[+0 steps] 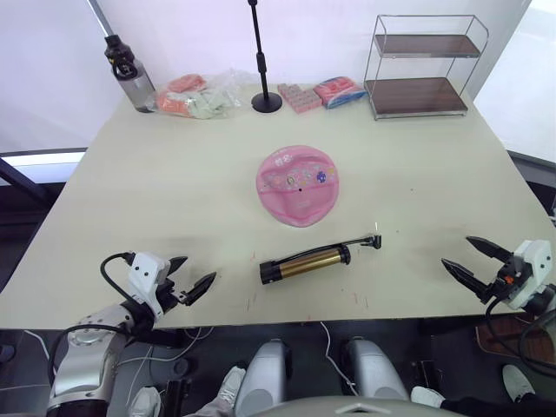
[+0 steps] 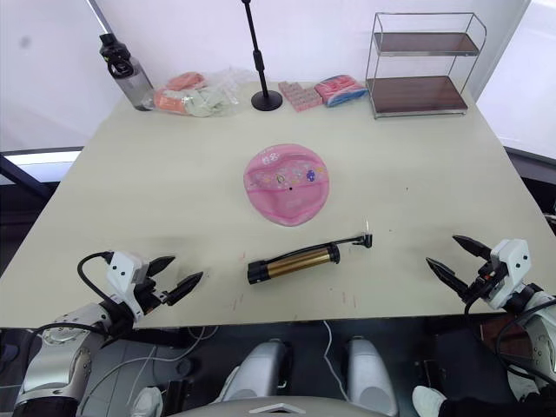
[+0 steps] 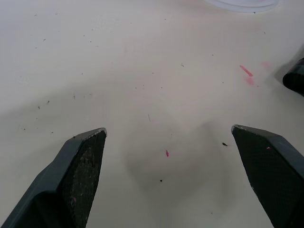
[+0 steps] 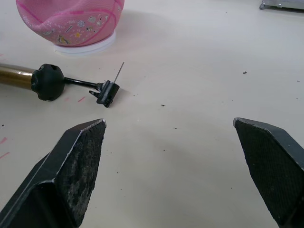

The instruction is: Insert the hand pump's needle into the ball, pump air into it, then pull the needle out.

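Observation:
The pink ball [image 1: 298,184] sits at the table's middle, sagging, its black valve dot facing up. Nearer the front lies the hand pump [image 1: 305,263], a gold cylinder with black caps, and its short hose runs right to the needle [image 4: 118,72], which points upward off its black fitting. My left gripper [image 1: 189,278] is open near the front left edge, well left of the pump. My right gripper [image 1: 474,260] is open near the front right edge, apart from the needle. Both hold nothing.
Along the far edge stand a dark bottle [image 1: 129,74], a clear bag of packets [image 1: 198,95], a black stand [image 1: 265,91], pink packets [image 1: 321,94] and a two-tier wire shelf [image 1: 420,65]. A white ring [image 4: 88,46] sits under the ball.

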### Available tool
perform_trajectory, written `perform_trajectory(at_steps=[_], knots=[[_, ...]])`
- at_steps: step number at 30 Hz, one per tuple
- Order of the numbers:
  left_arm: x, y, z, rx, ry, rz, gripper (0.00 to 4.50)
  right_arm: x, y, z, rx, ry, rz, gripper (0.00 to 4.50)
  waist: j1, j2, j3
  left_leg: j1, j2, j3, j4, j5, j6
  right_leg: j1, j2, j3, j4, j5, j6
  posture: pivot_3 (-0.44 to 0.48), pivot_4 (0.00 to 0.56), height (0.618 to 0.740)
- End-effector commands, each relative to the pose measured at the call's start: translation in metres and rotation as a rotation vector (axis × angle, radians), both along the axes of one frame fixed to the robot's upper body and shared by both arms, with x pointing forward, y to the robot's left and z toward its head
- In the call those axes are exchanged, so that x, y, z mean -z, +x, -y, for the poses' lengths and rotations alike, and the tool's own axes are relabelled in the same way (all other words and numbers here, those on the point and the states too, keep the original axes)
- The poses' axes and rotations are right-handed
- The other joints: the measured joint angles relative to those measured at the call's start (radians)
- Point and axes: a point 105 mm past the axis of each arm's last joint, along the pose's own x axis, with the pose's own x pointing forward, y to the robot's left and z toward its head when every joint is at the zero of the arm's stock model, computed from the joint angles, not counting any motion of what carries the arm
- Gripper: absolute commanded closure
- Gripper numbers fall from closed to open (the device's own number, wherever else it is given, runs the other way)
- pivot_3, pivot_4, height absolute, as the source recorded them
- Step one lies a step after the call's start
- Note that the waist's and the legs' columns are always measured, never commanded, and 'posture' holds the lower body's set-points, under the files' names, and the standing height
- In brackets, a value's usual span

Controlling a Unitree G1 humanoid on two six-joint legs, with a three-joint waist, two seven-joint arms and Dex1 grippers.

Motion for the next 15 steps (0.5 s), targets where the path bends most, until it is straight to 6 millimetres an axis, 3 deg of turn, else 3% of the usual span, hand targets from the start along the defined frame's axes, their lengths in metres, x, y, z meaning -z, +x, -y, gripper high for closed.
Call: perform_trajectory(at_steps=[1,7,15], knots=[[-0.009,-0.001,-0.007,0.014,0.021,0.032,0.02,-0.004,0.0,0.009,0.007,-0.006,0.028,0.0,0.0,0.0,0.0,0.0,0.0,0.0,0.0,0.0,0.0,0.0,0.0,0.0,0.0,0.0,0.0,0.0,0.15,0.74],[-0.01,-0.001,-0.012,0.011,0.028,0.045,0.02,0.009,0.001,0.011,-0.013,-0.022,0.021,0.0,0.0,0.0,0.0,0.0,0.0,0.001,0.0,0.0,0.0,0.0,0.0,0.0,0.0,0.0,0.0,0.0,0.15,0.74],[-0.01,-0.001,-0.013,0.011,0.034,0.051,0.02,0.013,0.001,0.008,-0.023,-0.036,0.031,0.0,0.0,0.0,0.0,0.0,0.0,0.001,0.0,0.0,0.0,0.0,0.0,0.0,0.0,0.0,0.0,0.0,0.15,0.74]])
